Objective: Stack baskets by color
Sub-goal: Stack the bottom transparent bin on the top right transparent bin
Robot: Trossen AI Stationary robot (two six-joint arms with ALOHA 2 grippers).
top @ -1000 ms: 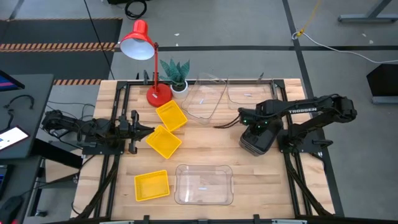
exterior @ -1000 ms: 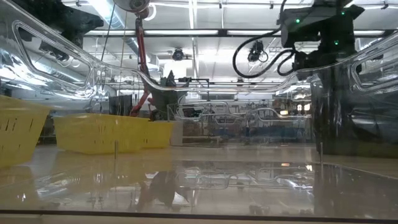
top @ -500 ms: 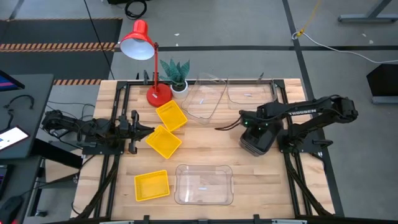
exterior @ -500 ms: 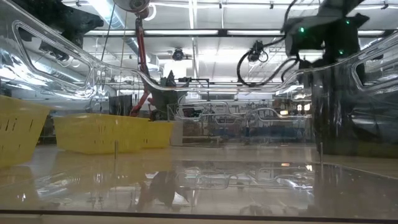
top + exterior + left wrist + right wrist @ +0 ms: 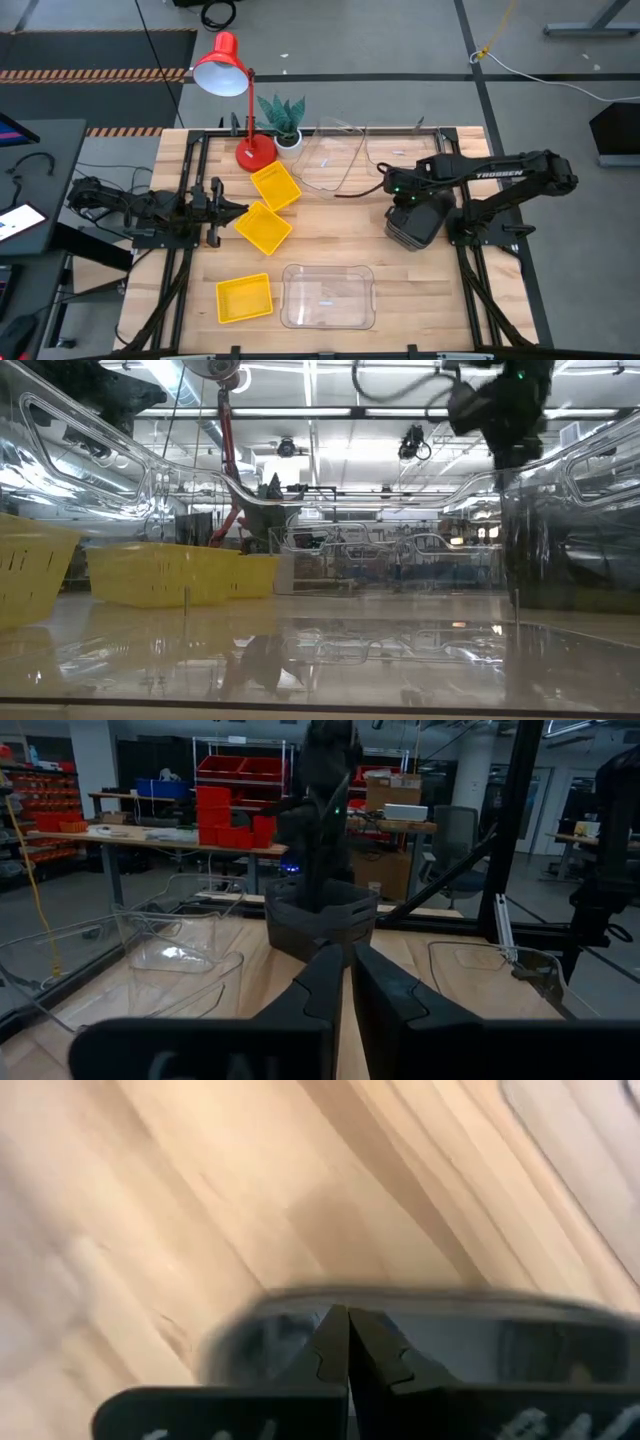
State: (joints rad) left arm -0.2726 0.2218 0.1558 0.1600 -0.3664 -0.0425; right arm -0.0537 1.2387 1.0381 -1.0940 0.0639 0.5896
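A: Right gripper [image 5: 400, 190]?
B: Over the grey stack [image 5: 414, 222] at 3 o'clock on the table [image 5: 330, 245]; fingers pressed together, nothing between them; the wrist view looks down on the stack's rim [image 5: 420, 1305].

A: Left gripper [image 5: 235, 209]?
B: At 9 o'clock, by the table's edge, just beside the middle yellow basket [image 5: 264, 227]; fingers [image 5: 325, 982] nearly touching, only a slit between, holding nothing.

A: The baskets?
B: Three yellows, none stacked; one at 11 [image 5: 275, 186], touching the middle one at a corner; the third [image 5: 244, 298] near 7, well apart from those two.

A: Clear ones?
B: One flat at 6 [image 5: 328, 296], just beside the 7 o'clock yellow; one at 12 [image 5: 330, 160], tilted; another at 1 [image 5: 392, 152], partly under the right arm.

A: Greys?
B: Nested in one pile at 3; can't count the layers; the left wrist view shows the pile [image 5: 320, 923] straight across the table with the right arm above it.

A: Anything else?
B: Red lamp [image 5: 230, 75] and small plant [image 5: 283, 118] at 11, along the far edge.
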